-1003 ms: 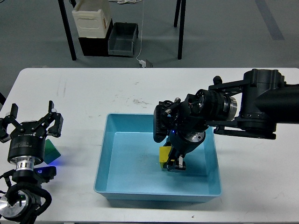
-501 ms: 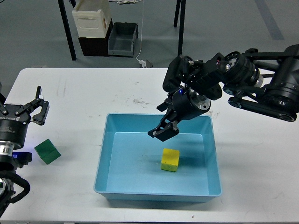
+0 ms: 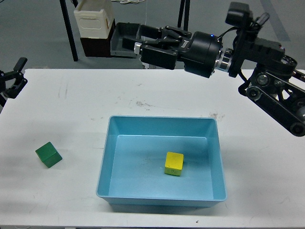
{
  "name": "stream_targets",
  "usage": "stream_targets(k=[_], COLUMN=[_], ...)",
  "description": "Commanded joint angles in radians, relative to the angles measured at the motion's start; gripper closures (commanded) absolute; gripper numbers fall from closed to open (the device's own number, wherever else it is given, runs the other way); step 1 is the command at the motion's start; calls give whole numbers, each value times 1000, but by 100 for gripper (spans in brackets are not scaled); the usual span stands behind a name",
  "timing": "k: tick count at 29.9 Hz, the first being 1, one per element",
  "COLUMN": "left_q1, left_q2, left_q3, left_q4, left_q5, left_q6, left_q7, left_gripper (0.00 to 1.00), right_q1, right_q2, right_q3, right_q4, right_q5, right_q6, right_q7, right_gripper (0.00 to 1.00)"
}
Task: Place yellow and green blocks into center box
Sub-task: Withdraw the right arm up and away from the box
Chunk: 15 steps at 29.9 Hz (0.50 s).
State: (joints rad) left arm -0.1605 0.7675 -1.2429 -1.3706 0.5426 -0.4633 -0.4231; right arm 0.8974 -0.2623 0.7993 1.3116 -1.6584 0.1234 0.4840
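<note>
Right gripper [image 3: 131,44] raised high, reaching leftward over table's [image 3: 143,90] far edge; fingers [image 3: 143,31] spread apart, holding nothing. Box [image 3: 107,152] below and nearer than it, mid-table. Yellow block [image 3: 174,163] lies flat on box floor, right of centre, well below right gripper, touching no wall. Left gripper [image 3: 12,83] at frame's left edge, only partly visible; open or closed, cannot tell. Green block [image 3: 48,154] on bare table, nearer than left gripper and slightly to its right, outside box, well apart from box's left wall.
</note>
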Motion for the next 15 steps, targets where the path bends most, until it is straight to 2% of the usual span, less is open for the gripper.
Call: stream_targets(k=[1,5,10,15], left_q1=[-73,-111,-137,-137], left_q2=[48,92,98,154], left_q3=[-7,-6,7,14], left_q4=[2,2,-5,-39], left_q5=[300,607,859,1094], left_q6=[-25,-20,49,46], left_q7=[-66,-66,-66,-66], left_gripper=[0,0,0,1], right_q1=[-153,-343,-550,-682], right_q2=[-2,11,92,120], right_q3=[157,345,549,641], right_q4=[76,126,159,192], right_q5=[103,172,216,229], right_q6=[-21,-21,-27,-47], right_q7=[-42,-58,-67,-67], right_gripper=[5,4,3,3])
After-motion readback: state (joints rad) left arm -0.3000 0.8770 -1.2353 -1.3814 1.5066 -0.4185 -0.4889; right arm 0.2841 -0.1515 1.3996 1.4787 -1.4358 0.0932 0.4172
